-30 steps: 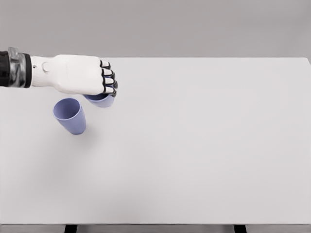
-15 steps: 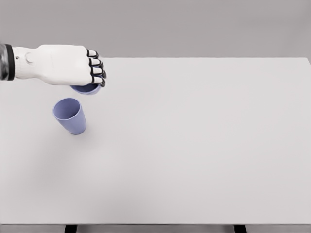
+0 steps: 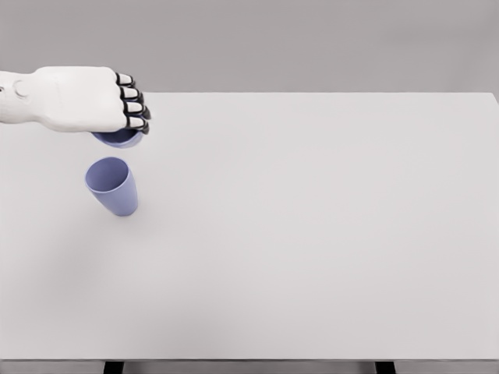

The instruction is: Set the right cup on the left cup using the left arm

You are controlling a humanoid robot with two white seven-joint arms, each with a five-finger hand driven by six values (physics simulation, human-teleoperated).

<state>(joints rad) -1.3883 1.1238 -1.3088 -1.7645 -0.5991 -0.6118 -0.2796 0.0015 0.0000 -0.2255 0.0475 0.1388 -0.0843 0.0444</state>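
Observation:
A lavender cup (image 3: 114, 187) stands upright and open on the white table (image 3: 312, 226) at the left. Above and just behind it my left hand (image 3: 125, 121) hovers with curled fingers (image 3: 132, 107) wrapped over a second lavender cup (image 3: 119, 139). Only the near rim of that held cup shows under the palm. The held cup hangs clear of the standing cup, with a small gap between them. My right arm does not appear in the head view.
The table's far edge runs just behind my hand, with a plain grey wall beyond. Two dark table legs (image 3: 114, 367) show at the bottom edge.
My left hand has carried the held cup leftward and upward, from right of the standing cup to almost above it. The standing cup has not moved.

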